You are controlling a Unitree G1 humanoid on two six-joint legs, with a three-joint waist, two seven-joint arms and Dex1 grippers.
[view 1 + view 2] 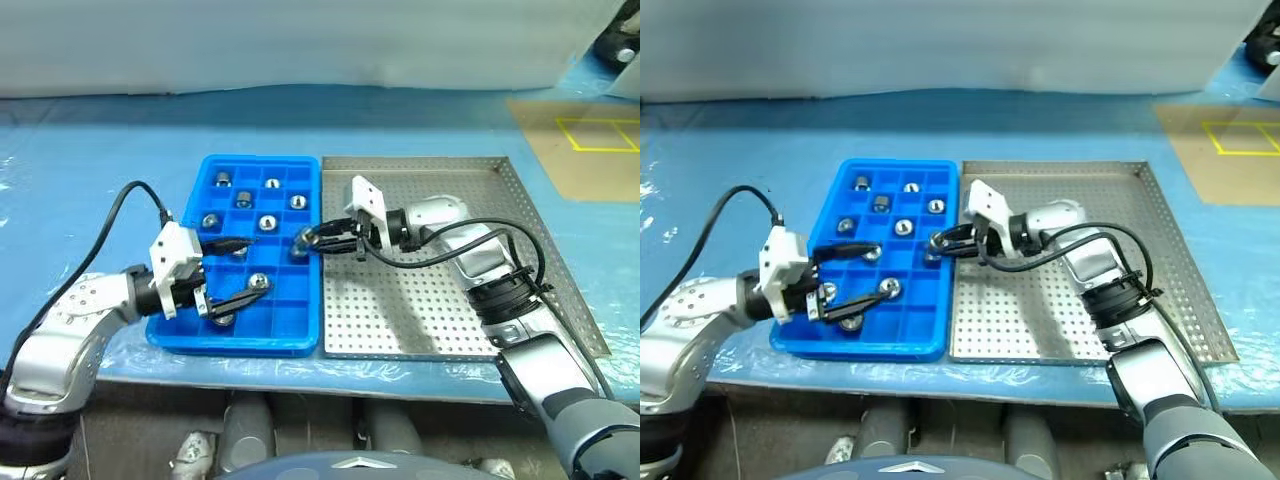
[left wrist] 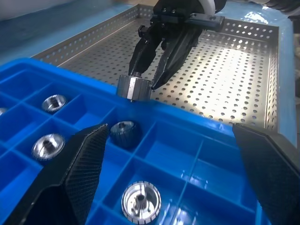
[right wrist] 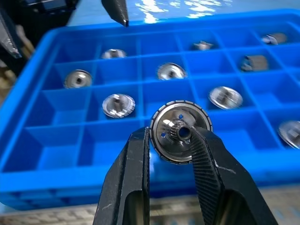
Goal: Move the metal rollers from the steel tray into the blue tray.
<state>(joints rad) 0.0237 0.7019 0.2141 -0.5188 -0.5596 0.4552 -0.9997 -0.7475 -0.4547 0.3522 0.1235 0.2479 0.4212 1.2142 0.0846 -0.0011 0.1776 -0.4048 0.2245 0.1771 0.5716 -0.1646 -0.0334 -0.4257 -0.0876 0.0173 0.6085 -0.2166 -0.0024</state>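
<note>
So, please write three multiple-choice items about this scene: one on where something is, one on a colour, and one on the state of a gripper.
1. Where is the roller that the right gripper holds?
A. At the blue tray's edge next to the steel tray
B. In the middle of the steel tray
C. On the table beyond both trays

2. What colour is the tray with square compartments?
A. Silver
B. Blue
C. Green

3. How does the left gripper stand?
A. Shut on a roller
B. Shut and empty
C. Open, holding nothing

Answers:
1. A: the right gripper holds the roller at the rim of the blue tray where it meets the steel tray.
2. B: the plastic walls of the compartments are bright blue.
3. C: the fingers of the left gripper stand wide apart above the compartments with nothing between them.
</note>
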